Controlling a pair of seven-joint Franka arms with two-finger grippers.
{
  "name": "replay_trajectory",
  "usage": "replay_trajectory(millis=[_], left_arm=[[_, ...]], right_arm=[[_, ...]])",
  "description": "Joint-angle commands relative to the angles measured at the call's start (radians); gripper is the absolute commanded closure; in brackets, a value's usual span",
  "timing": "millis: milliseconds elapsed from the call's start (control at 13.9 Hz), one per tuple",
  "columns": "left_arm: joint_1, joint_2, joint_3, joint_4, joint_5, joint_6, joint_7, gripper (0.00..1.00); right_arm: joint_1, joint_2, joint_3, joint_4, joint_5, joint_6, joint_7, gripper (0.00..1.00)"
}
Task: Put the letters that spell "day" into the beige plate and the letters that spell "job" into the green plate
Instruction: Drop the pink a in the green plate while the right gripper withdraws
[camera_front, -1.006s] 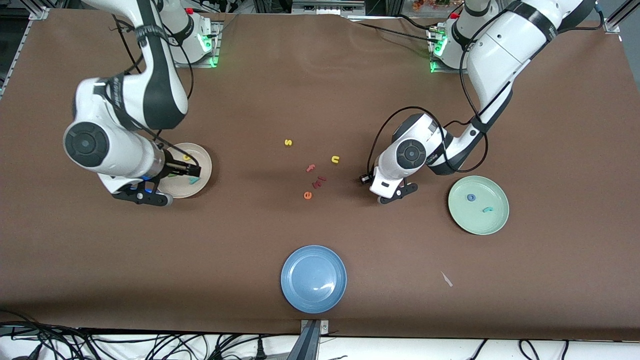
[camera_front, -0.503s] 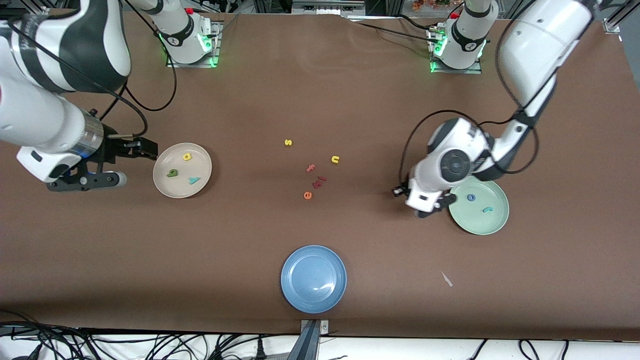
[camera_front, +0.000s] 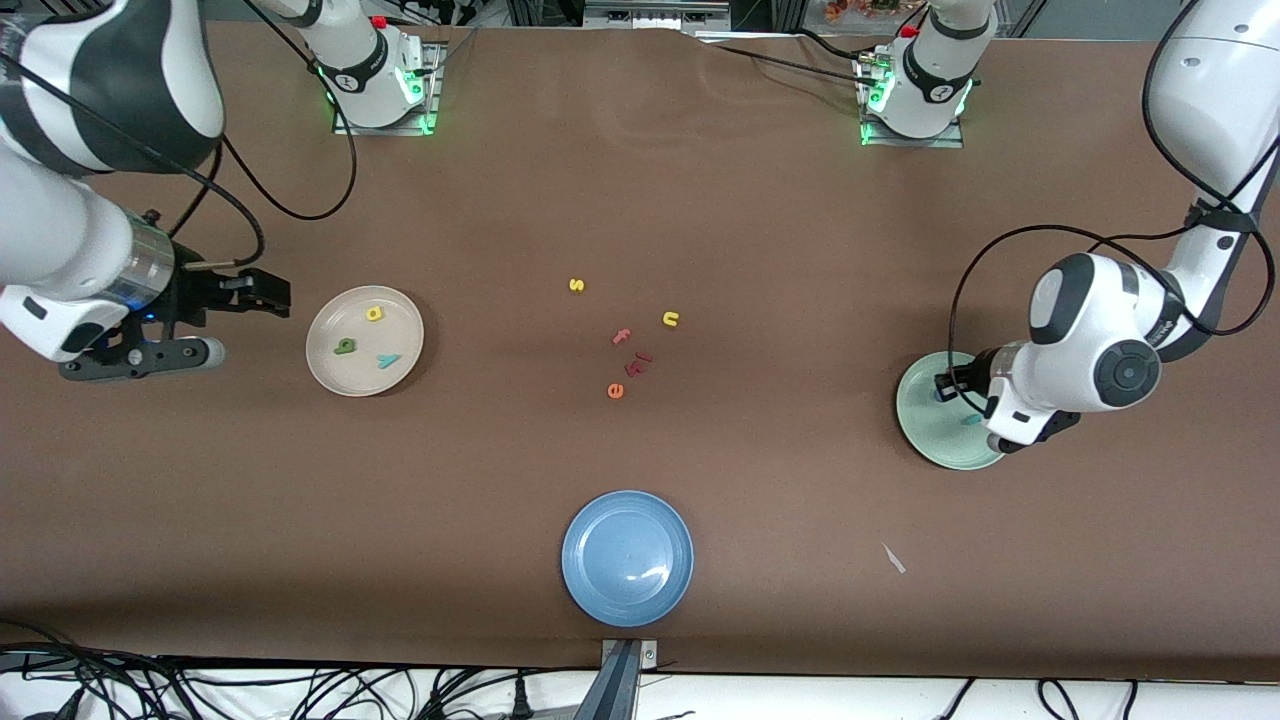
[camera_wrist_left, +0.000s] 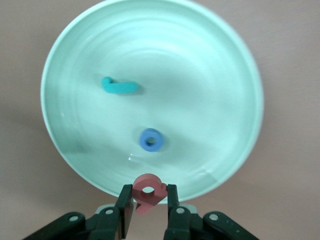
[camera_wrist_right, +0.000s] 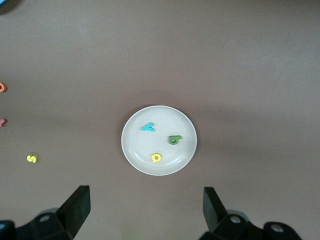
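Hovering over the round pale mint-green plate (camera_front: 925, 430) at the left arm's end of the table, the left gripper (camera_wrist_left: 148, 210) has its two black fingers pinched on the red-pink foam letter "b" (camera_wrist_left: 148, 193), which hangs right above the plate's rim in the left wrist view. Down in that plate you can see the teal hooked foam "j" (camera_wrist_left: 119, 86) and the little blue foam ring "o" (camera_wrist_left: 151, 140), lying apart from each other on the bare bottom. Over at the right arm's end, the right gripper (camera_front: 262, 293) is up in the air over the brown table cover (camera_front: 760, 560), just beside the round cream-beige plate (camera_front: 400, 370) and not over it, fingers spread wide with nothing between them. That beige plate has all three of its letters in it: the green foam "d" (camera_front: 345, 347), the yellow foam "a" (camera_front: 374, 313) and the teal foam "y" (camera_front: 388, 361), each one separate. In the middle of the table there's a loose bunch of leftovers: a yellow "s" (camera_front: 576, 285), a yellow "n" (camera_front: 670, 319), a pink "f" (camera_front: 622, 336), an orange "e" (camera_front: 615, 391) and a dark red piece (camera_front: 638, 363) I can't read as a letter. A round blue plate (camera_front: 627, 557) sits nearest the front camera, with a tiny pale scrap (camera_front: 893, 558) lying on the cloth toward the left arm's end from it.
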Motion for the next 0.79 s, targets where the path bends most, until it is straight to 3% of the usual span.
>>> replay_trajectory(millis=[0,144,287,359,503,718], left_arm=[[-0.01,0.025,-0.013,-0.003,0.013,0.0,0.002,1.0],[-0.025,0.036,-0.015,-0.003,0.011,0.0,-0.014,1.0],[-0.031,0.069,-0.015,-0.001,0.013,0.008,-0.013,0.98],[-0.023,0.077,-0.013,0.0,0.014,0.025,-0.008,0.96],[-0.02,0.082,-0.007,0.002,0.025,0.045,0.002,0.83],[-0.011,0.073,-0.009,0.063,0.027,0.055,0.002,0.02]], right_arm=[[-0.238,-0.106,0.236,-0.061,-0.033,0.01,-0.005,0.0],[-0.274,-0.184,0.248,-0.173,-0.03,0.03,-0.005,0.0],[-0.286,-0.299,0.248,-0.334,-0.031,0.163,-0.004,0.0],[-0.3,-0.31,0.247,-0.352,-0.031,0.171,-0.004,0.0],[-0.306,-0.309,0.235,-0.329,-0.033,0.15,-0.014,0.0],[-0.309,-0.301,0.233,-0.326,-0.039,0.152,-0.013,0.0]])
